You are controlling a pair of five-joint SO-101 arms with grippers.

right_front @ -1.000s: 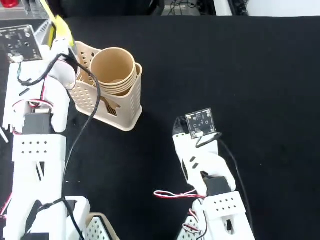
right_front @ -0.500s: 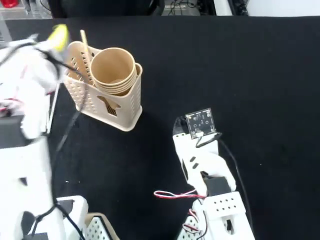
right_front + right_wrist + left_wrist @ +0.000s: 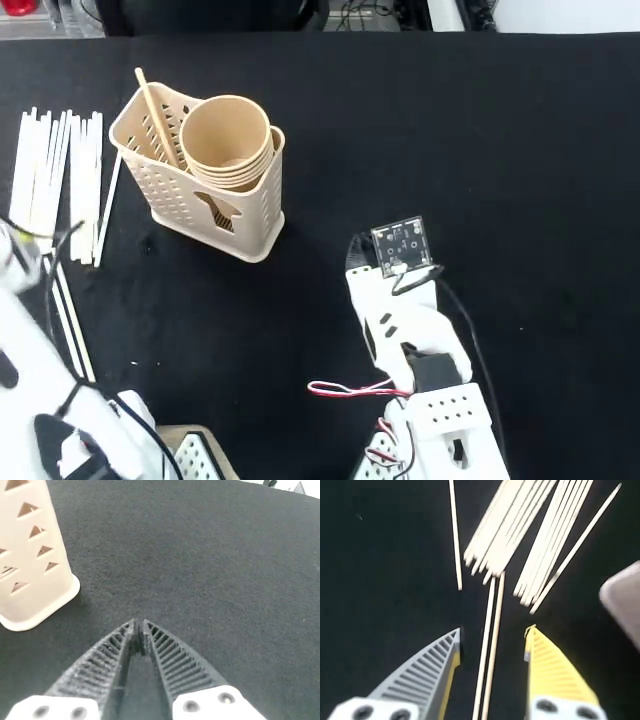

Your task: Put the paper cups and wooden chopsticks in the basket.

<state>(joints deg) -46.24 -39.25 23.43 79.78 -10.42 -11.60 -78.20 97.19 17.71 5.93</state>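
A cream slotted basket (image 3: 215, 205) stands at the table's back left. It holds a stack of paper cups (image 3: 227, 138) and one wooden chopstick (image 3: 155, 110) leaning upright. Several loose chopsticks (image 3: 60, 175) lie on the black cloth left of the basket. My left gripper (image 3: 492, 630) hangs open above that pile (image 3: 520, 540), and two chopsticks (image 3: 487, 650) run between its fingers without being gripped. My right gripper (image 3: 138, 626) is shut and holds nothing, low over bare cloth to the right of the basket (image 3: 30, 555).
The right arm (image 3: 410, 320) rests at the front centre, the left arm (image 3: 25, 350) along the left edge. The cloth to the right of the basket and arm is open. Cables and clutter line the far edge.
The left arm has swung from the basket's rim back to the front left, leaving a chopstick standing in the basket and uncovering the pile. The right arm has not moved.
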